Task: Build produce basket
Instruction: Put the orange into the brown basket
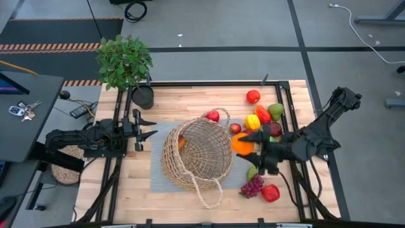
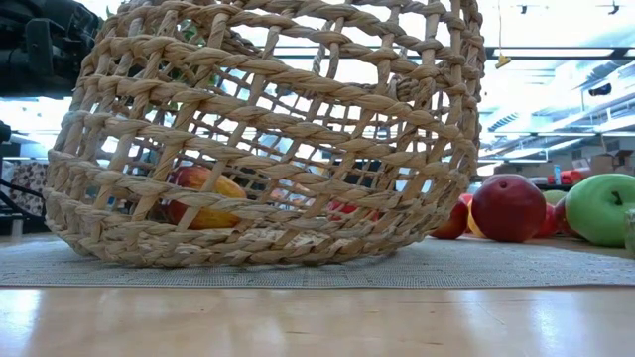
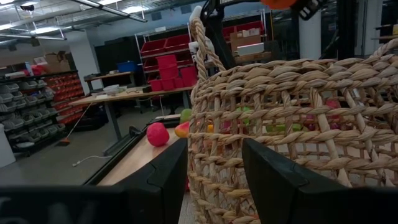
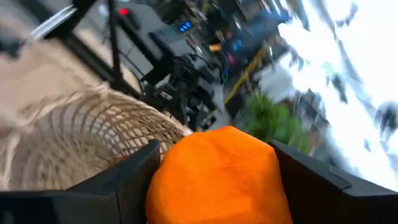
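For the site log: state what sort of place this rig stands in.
Probably a workshop or warehouse-style lab: red storage bins on shelving, a workbench on a bare concrete floor, and hazard-striped floor tape beside the table.

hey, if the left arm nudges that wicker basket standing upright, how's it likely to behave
The basket stands upright on its base on the grey mat, so a push would probably slide it rather than roll it. Its open weave looks light, so it may shift easily. The fruit inside could roll around. The left gripper is open beside it.
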`<action>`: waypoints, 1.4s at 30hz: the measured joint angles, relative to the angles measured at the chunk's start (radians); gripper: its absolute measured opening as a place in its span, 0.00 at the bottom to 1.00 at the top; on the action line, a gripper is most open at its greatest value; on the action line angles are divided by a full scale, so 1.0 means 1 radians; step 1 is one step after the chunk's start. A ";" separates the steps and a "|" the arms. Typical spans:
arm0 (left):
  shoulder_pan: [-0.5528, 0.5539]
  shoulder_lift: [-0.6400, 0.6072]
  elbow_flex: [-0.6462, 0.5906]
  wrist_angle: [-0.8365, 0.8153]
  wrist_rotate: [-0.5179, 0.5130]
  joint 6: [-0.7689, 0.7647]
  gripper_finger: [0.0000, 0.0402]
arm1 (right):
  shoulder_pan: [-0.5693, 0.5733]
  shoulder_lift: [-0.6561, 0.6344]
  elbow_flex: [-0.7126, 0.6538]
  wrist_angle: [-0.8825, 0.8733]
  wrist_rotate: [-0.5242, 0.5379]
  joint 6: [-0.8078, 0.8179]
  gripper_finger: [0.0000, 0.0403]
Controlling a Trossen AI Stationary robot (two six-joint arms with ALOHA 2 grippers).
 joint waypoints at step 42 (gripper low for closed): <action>0.000 0.000 0.000 0.000 0.000 0.000 0.40 | -0.368 0.301 0.192 -0.229 -0.792 0.863 0.71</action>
